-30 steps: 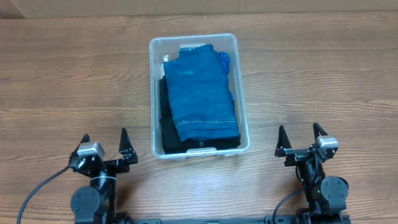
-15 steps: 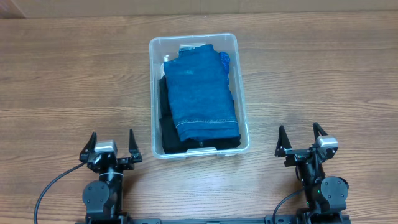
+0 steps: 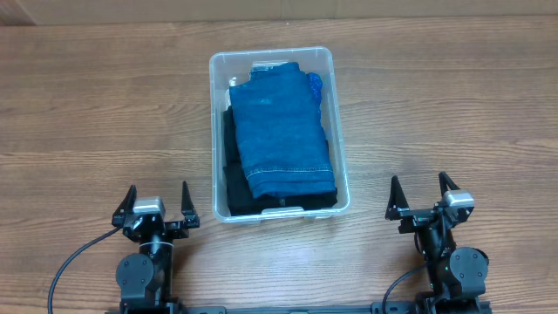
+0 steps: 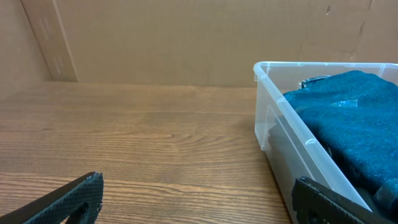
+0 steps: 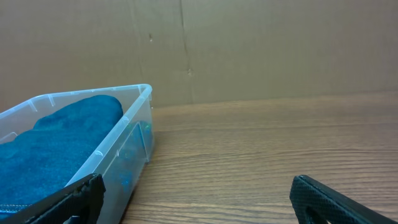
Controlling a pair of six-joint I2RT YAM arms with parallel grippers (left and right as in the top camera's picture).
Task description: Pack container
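Note:
The clear plastic container stands in the middle of the wooden table. A folded blue denim garment lies on top inside it, over a black garment. The container also shows at the right of the left wrist view and at the left of the right wrist view. My left gripper is open and empty near the front edge, left of the container. My right gripper is open and empty near the front edge, right of it.
A brown cardboard wall stands behind the table. Bare wood table lies on both sides of the container. A black cable trails from the left arm base.
The left gripper has shifted a little to the right and turned square to the table, then stayed still. The right arm and the container have not moved.

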